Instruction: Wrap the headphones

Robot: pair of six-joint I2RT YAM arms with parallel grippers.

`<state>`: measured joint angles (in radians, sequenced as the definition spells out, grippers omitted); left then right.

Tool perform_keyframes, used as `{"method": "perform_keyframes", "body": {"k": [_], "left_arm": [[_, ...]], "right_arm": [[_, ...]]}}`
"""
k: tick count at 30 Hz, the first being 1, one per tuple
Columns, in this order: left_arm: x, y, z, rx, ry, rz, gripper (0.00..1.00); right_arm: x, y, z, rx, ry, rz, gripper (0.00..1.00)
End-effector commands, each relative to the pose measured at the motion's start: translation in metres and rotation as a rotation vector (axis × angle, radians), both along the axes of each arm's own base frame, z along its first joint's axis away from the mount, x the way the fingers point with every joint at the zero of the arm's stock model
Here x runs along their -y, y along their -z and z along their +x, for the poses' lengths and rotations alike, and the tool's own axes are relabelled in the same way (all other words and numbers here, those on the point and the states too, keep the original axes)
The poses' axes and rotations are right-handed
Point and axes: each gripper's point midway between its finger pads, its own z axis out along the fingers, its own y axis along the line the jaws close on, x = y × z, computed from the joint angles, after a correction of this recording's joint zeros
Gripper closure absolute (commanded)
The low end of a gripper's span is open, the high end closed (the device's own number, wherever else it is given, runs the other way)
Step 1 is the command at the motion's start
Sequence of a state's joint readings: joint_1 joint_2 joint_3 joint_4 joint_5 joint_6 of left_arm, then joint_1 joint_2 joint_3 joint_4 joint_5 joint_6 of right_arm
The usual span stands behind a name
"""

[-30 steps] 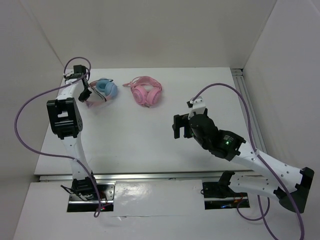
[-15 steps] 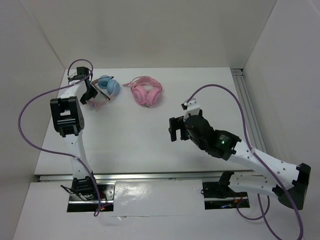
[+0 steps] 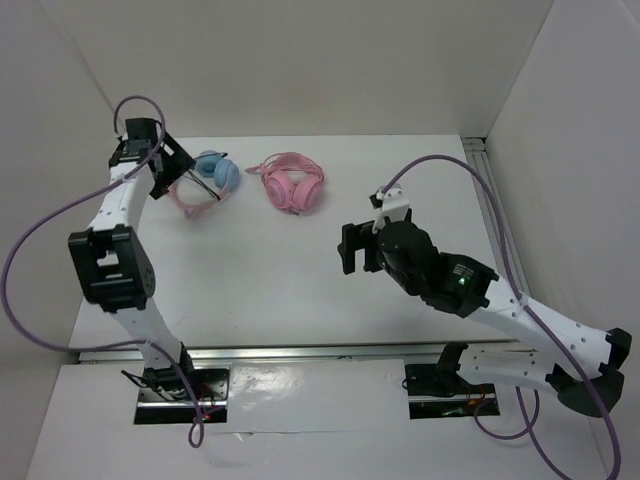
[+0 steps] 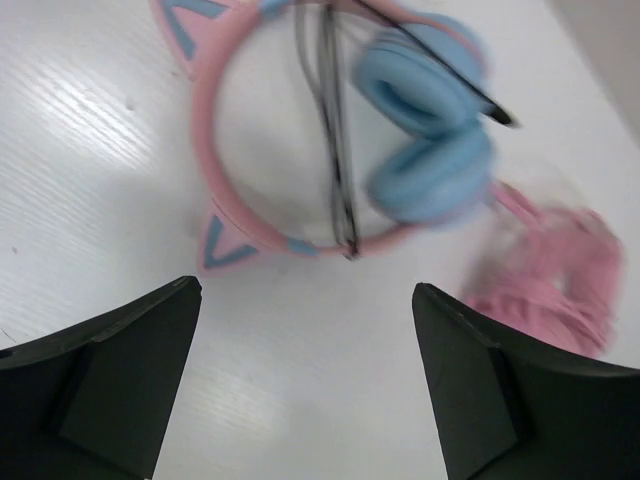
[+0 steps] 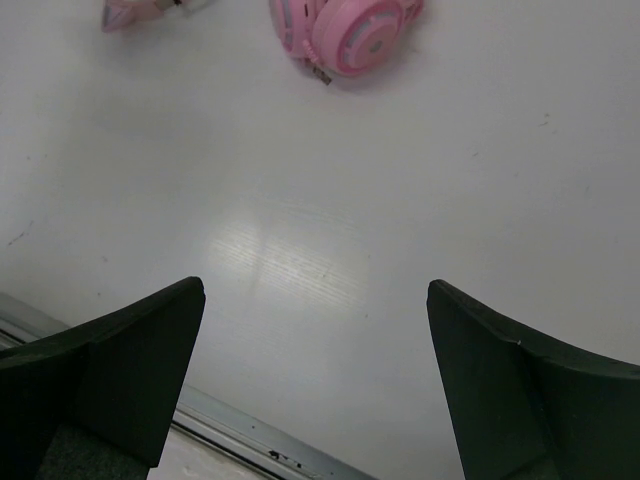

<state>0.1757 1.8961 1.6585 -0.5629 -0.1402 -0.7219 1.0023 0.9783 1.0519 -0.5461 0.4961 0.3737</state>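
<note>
The headphones (image 4: pixel 420 95) have a pink headband (image 4: pixel 205 130) with blue triangles in its cat ears, light blue cups (image 4: pixel 432 180) and a black cable (image 4: pixel 338 150). The other headphones (image 3: pixel 292 185) are pink all over. The table (image 3: pixel 300 280) is white. The arms (image 3: pixel 125 203) are white with black joints and purple leads (image 3: pixel 437 158). The left gripper (image 4: pixel 305 288) and right gripper (image 5: pixel 315 285) are black.

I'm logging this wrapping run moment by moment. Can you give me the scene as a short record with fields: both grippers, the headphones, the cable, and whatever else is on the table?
left gripper: open, empty, just short of the headphones, not touching
right gripper: open, empty, over bare table
headphones: lying flat on the table, pink cat-ear band, blue cups side by side
cable: black strands running across the band's loop
other: all-pink headphones to their right, apart
</note>
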Motion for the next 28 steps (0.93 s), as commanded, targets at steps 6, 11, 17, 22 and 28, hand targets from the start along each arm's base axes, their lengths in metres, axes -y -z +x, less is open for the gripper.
{"method": "perform_keyframes", "body": {"k": [6, 11, 17, 22, 28], "left_arm": [[0.071, -0.143, -0.111, 0.380, 0.314, -0.136, 0.00], [0.094, -0.213, -0.210, 0.629, 0.420, 0.026, 0.00], [0.120, -0.253, -0.311, 0.820, 0.501, 0.177, 0.00], [0.128, -0.260, -0.349, 0.867, 0.513, 0.226, 0.00], [0.122, -0.255, -0.334, 0.779, 0.523, 0.229, 0.00]], "right_arm": [[0.070, -0.086, -0.009, 0.087, 0.190, -0.025, 0.01], [0.114, -0.135, -0.025, 0.156, 0.252, 0.036, 0.01], [0.144, -0.151, -0.040, 0.189, 0.270, 0.080, 0.01], [0.144, -0.145, -0.041, 0.184, 0.258, 0.062, 0.01], [0.139, -0.134, -0.038, 0.167, 0.255, 0.028, 0.01]]}}
